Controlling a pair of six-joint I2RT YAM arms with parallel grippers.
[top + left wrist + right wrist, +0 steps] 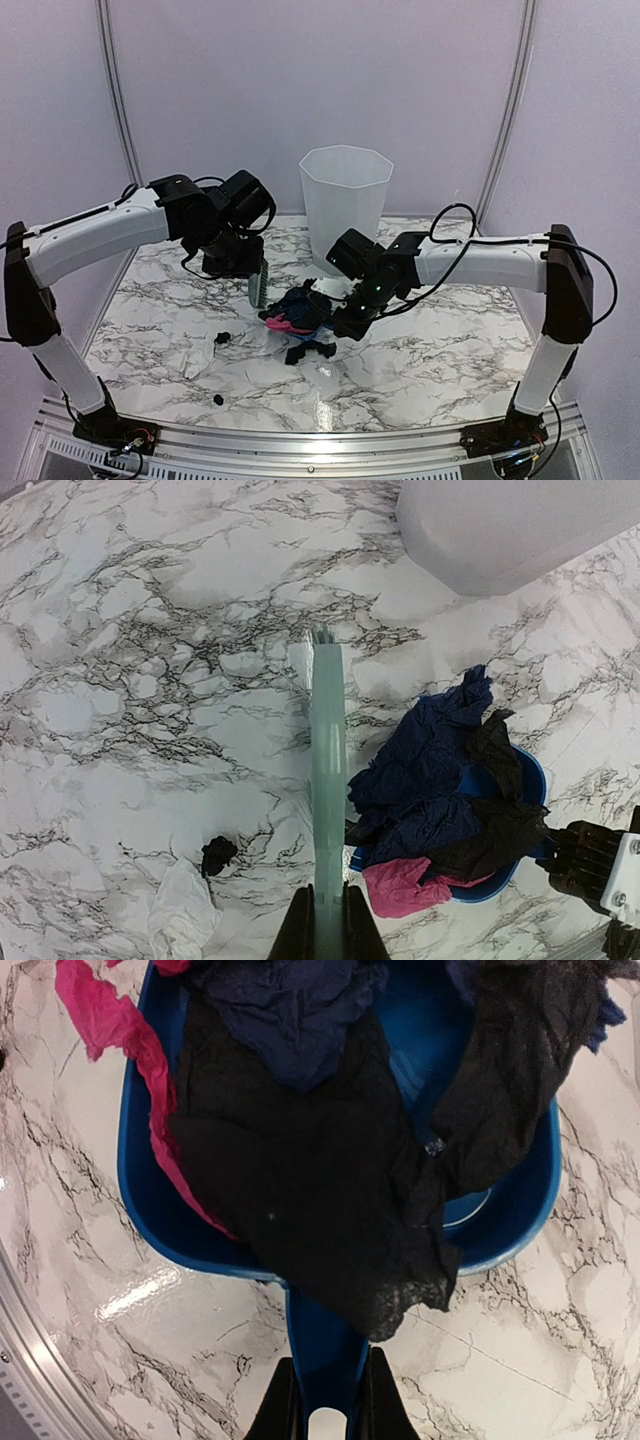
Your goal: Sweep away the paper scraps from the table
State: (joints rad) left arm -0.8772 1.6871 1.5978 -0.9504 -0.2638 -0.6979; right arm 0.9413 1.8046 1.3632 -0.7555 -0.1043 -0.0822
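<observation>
My left gripper (328,925) is shut on the handle of the pale green brush (328,780), which points down at the table (120,630) just left of the blue dustpan (533,770). My right gripper (325,1400) is shut on the dustpan's handle (325,1345). The pan (150,1190) is raised above the table and holds a heap of paper scraps: black (300,1180), navy (290,1000) and pink (100,1015). From above, the heap (298,308) sits mid-table, with more black scraps (310,350) just in front of it. A small black scrap (216,854) lies left of the brush.
A tall translucent white bin (345,205) stands at the back centre, close behind the dustpan. A crumpled white piece (185,910) lies near the small black scrap. Another tiny black scrap (219,399) lies toward the front left edge. Grey walls enclose the table.
</observation>
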